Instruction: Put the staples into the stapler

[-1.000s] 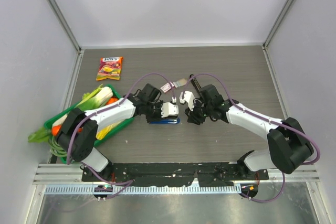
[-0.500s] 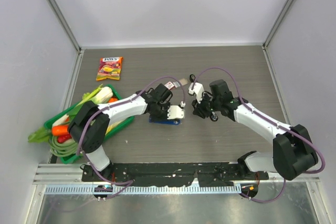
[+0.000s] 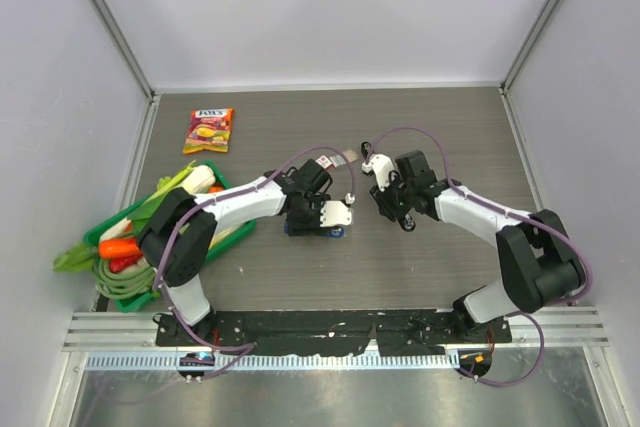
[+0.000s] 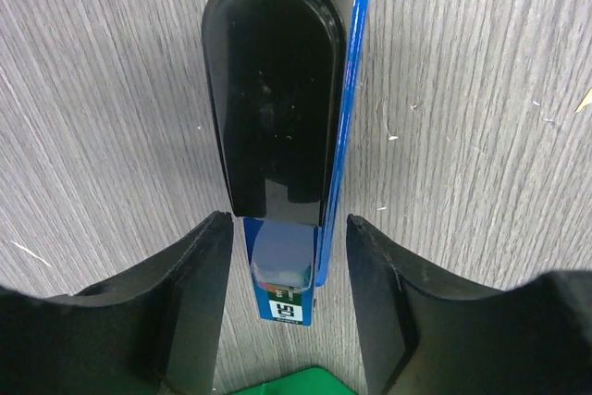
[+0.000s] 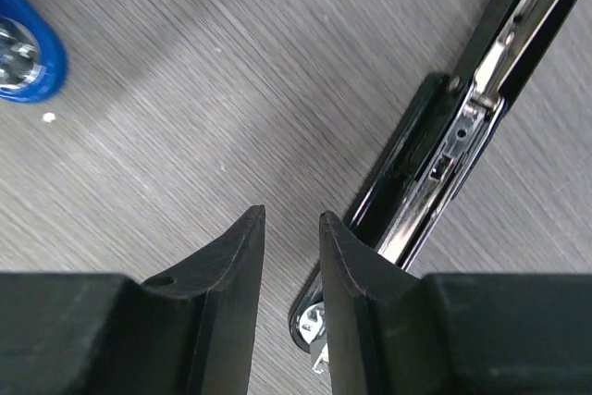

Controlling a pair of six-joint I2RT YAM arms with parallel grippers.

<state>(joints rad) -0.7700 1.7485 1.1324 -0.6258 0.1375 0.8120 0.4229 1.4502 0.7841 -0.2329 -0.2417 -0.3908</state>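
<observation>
You're at the fetching step: left gripper [image 4: 287, 224] spread astride the blue stapler [image 4: 277, 71], right gripper [image 5: 289, 219] barely parted and empty beside it, staples [image 3: 344, 156] lying on the table [image 3: 450, 127] just beyond that stapler, and send the right gripper to the open black stapler next.

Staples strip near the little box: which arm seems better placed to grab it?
Right, probably. The right gripper is empty and close to the staples, while the left gripper straddles the blue stapler.
</observation>
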